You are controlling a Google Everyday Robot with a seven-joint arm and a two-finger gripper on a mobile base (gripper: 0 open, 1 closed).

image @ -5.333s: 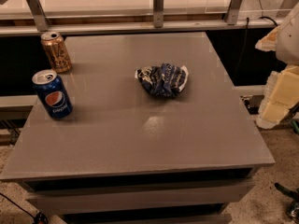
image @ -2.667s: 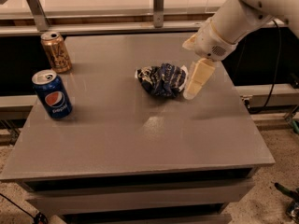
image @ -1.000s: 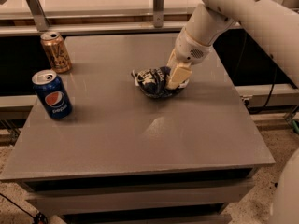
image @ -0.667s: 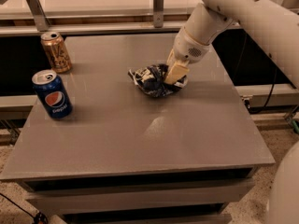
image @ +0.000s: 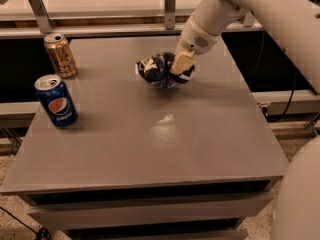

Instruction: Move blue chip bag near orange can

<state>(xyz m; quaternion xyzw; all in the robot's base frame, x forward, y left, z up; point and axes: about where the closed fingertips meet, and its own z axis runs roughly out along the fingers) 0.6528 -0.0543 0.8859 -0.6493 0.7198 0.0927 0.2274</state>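
The near half of the grey tabletop (image: 165, 154) carries nothing of the task, only a pale glare patch towards the middle. Along the left edge, about halfway back, stands a blue Pepsi can (image: 56, 100), upright and opened; it is not the target.

Further back, past the centre and towards the far edge, sits the blue chip bag (image: 156, 70), bunched into a tight dark ball with white flecks. The gripper (image: 178, 66) is at the bag's right side, reaching down from the white arm (image: 235, 6) that comes in over the far right corner. One pale finger (image: 182, 62) presses into the foil and the other is hidden behind the bag. The fingers look closed on the bag, narrow, with crumpled foil pinched between them. Whether the bag is just clear of the surface or resting on it is hard to tell.

In the far left corner stands the orange can (image: 60, 55), upright, well apart from the bag.

The bag is likely very light, soft and slick. Foil gives under pressure and can slide out of a shallow pinch, so a hold through the bunched middle seems safer than one on a loose edge. The can is probably light too and would tip if nudged, so the bag should be set down beside it rather than pushed against it.
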